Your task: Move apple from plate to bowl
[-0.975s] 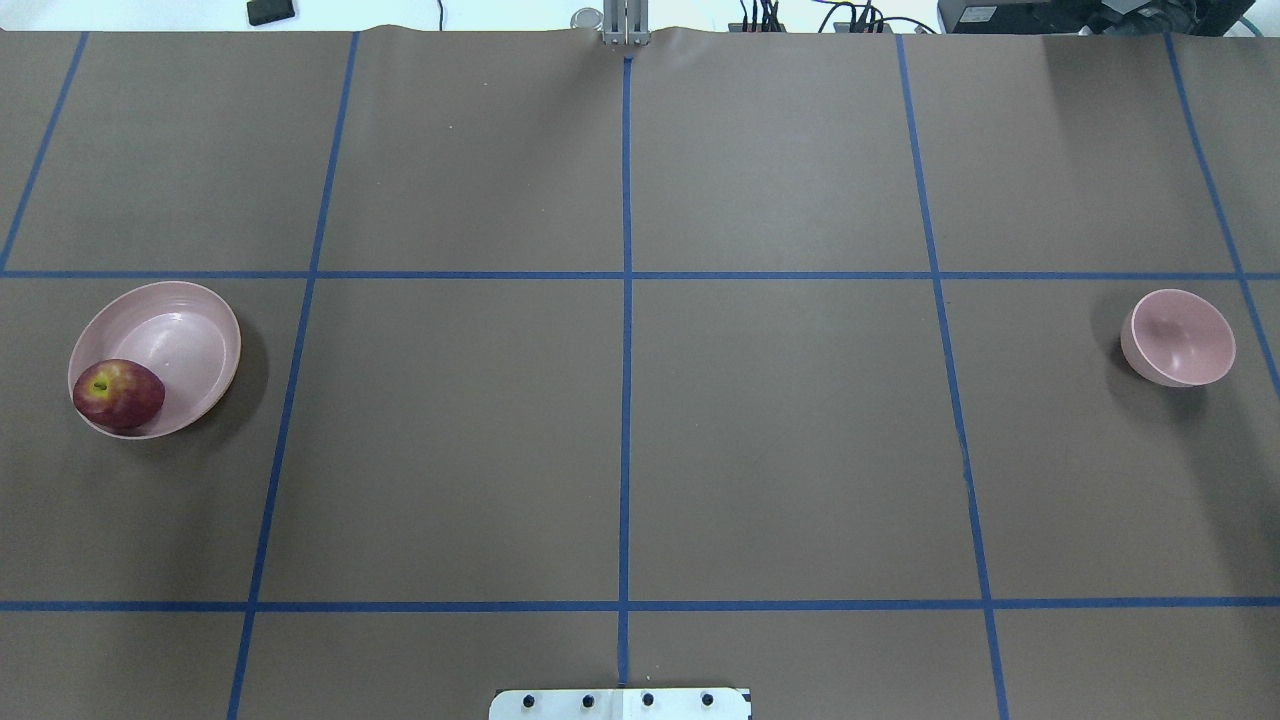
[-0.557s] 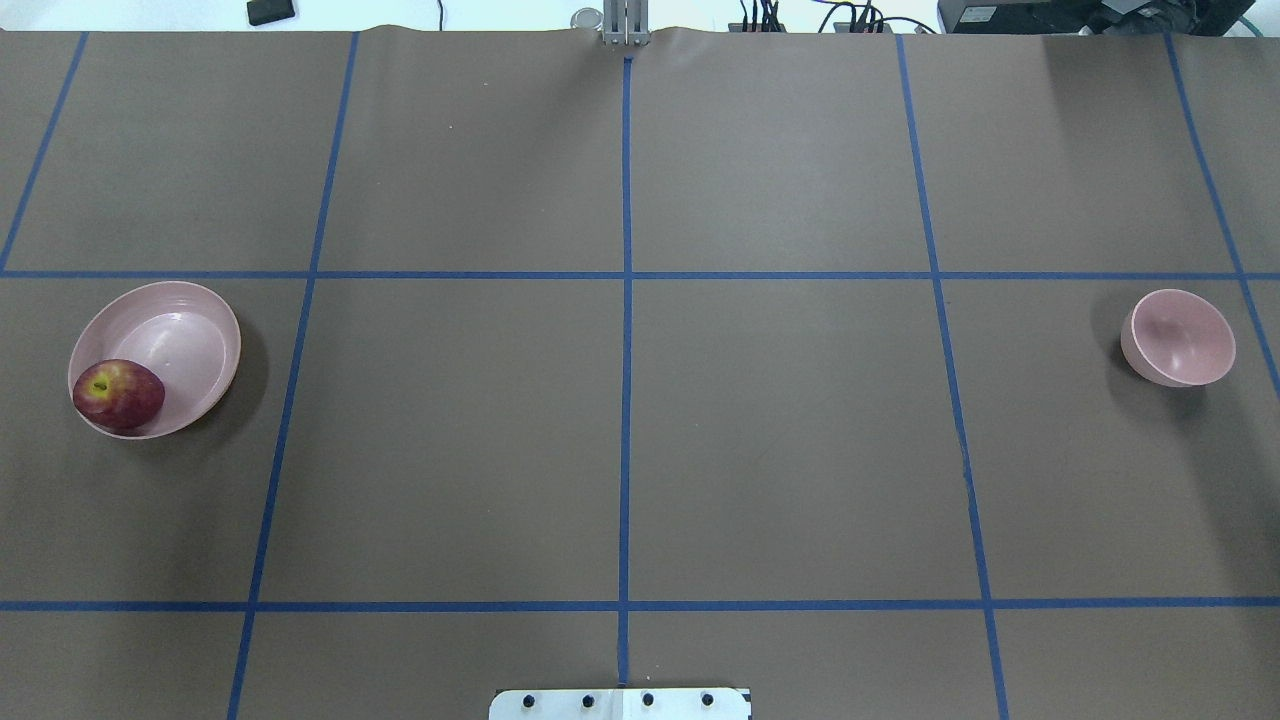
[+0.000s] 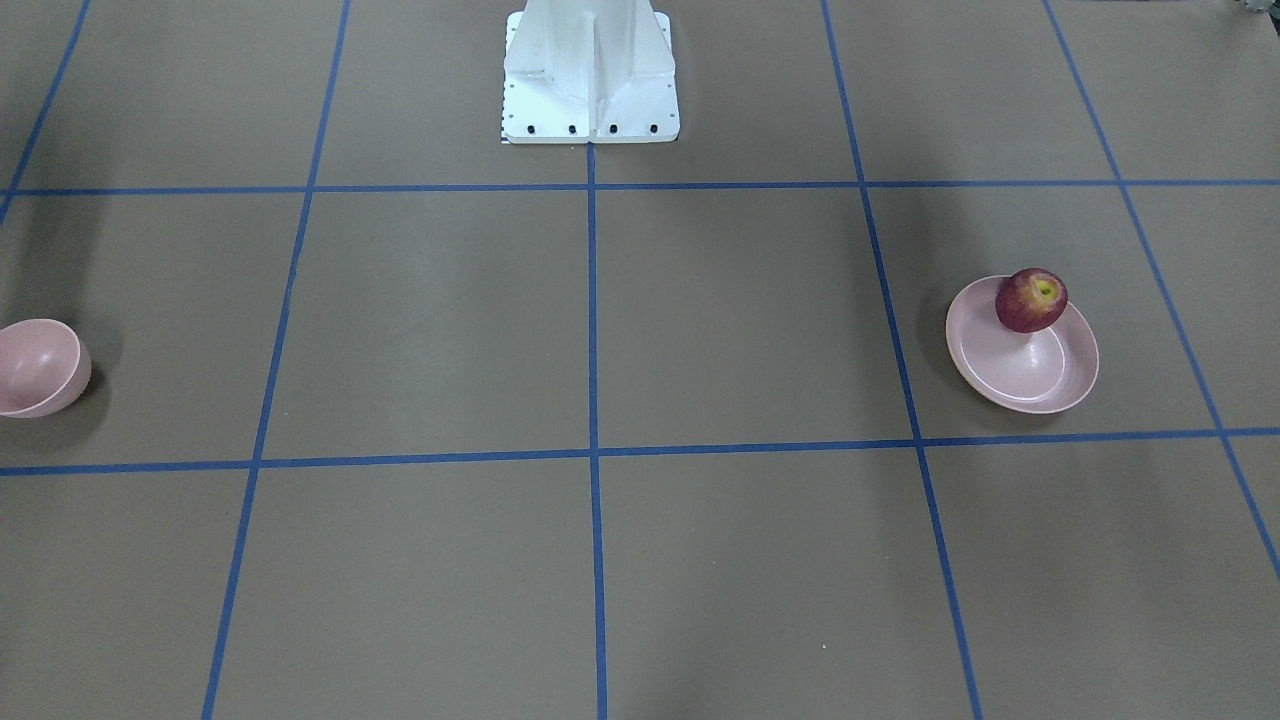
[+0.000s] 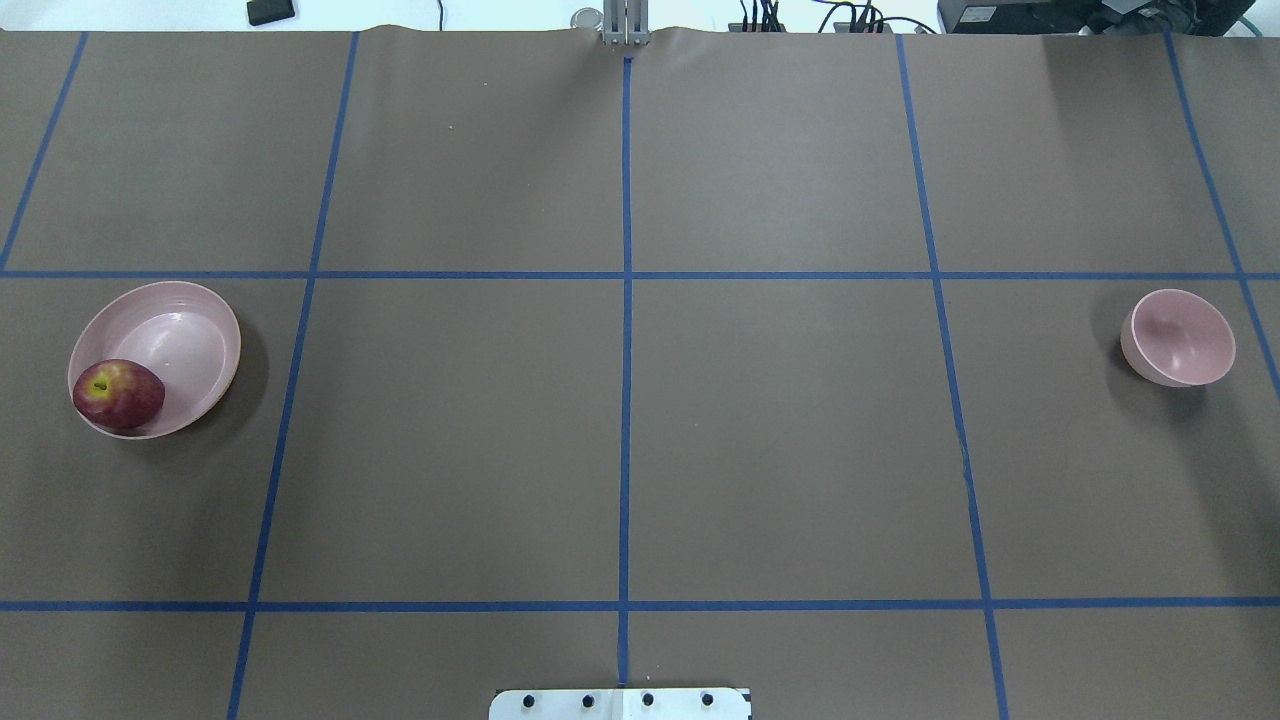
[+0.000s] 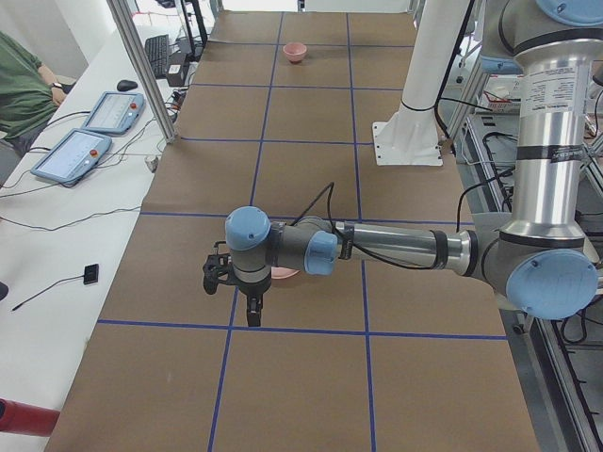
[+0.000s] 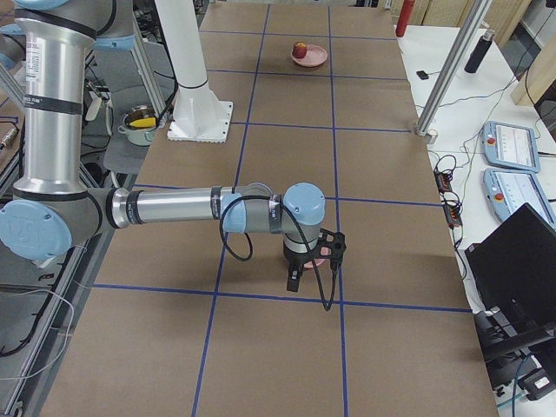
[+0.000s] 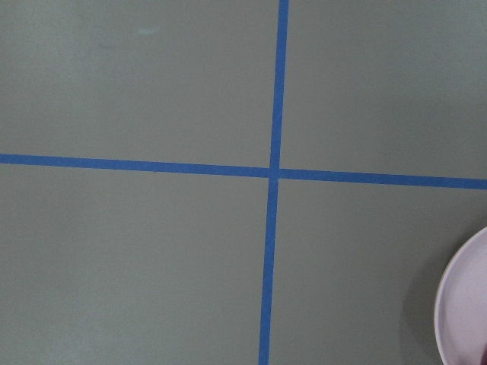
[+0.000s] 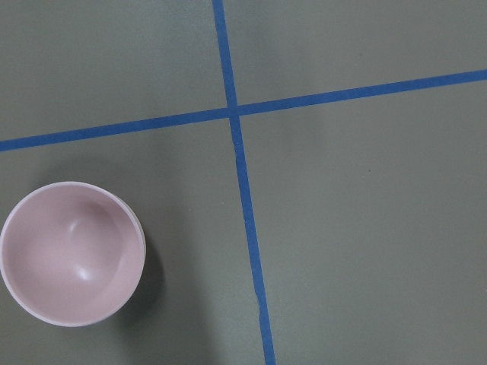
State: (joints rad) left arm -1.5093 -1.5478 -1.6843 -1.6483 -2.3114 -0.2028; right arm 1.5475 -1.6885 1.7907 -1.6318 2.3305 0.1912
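The dark-red apple [image 4: 118, 394] sits inside the shallow pink plate [image 4: 190, 335], against the part of its rim nearest the robot, with its yellow-green stem dimple turned upward. The plate lies on the left side of the brown bench [image 4: 450, 430], which is marked off by a grid of blue tape [image 4: 625, 300]. The small deep pink bowl [image 4: 1180, 338] stands upright and holds nothing, well apart from the plate at the far right end. The left pincer [image 5: 252, 318] hangs fingers-down above the bench close to the plate, and the right pincer [image 6: 295, 280] hangs the same way close to the bowl. Both show only in the side views, and their fingers are wide apart. Neither touches the apple.
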